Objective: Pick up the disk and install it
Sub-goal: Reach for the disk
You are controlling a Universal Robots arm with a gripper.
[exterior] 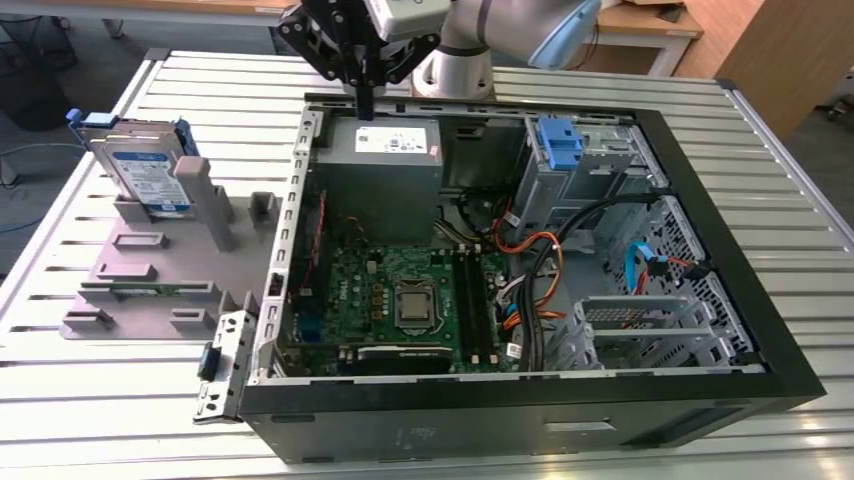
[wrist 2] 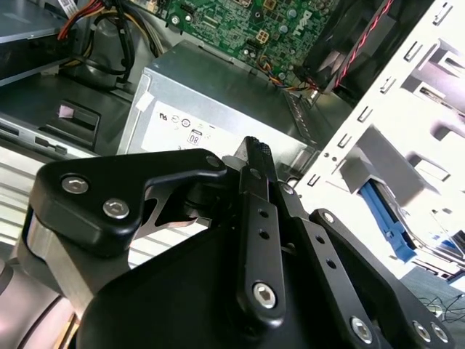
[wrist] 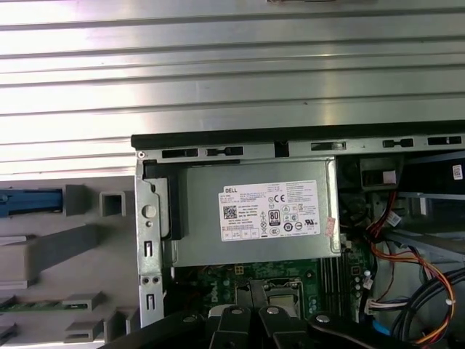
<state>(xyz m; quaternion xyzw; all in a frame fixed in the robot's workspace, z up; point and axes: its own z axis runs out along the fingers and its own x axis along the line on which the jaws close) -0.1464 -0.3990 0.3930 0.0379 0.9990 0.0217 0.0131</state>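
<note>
The disk [exterior: 142, 168], a silver-grey drive with a white and blue label in a blue carrier frame, leans upright in a grey fixture [exterior: 147, 285] at the exterior view's left, outside the computer case. My gripper [exterior: 363, 110] hangs over the case's back edge, above the power supply [exterior: 384, 145] and well to the exterior view's right of the disk. Its fingers are shut together with nothing between them. In the first wrist view the gripper [wrist: 251, 314] sits over the motherboard edge. The carrier's blue edge [wrist: 29, 201] shows off to the side.
The open black case [exterior: 747, 330] lies on a slatted metal table [exterior: 120, 430]. Inside are the motherboard [exterior: 400, 300], orange and blue cables [exterior: 534, 260], and metal drive cages [exterior: 641, 320]. A blue plastic tab [exterior: 561, 143] sits in the upper bay.
</note>
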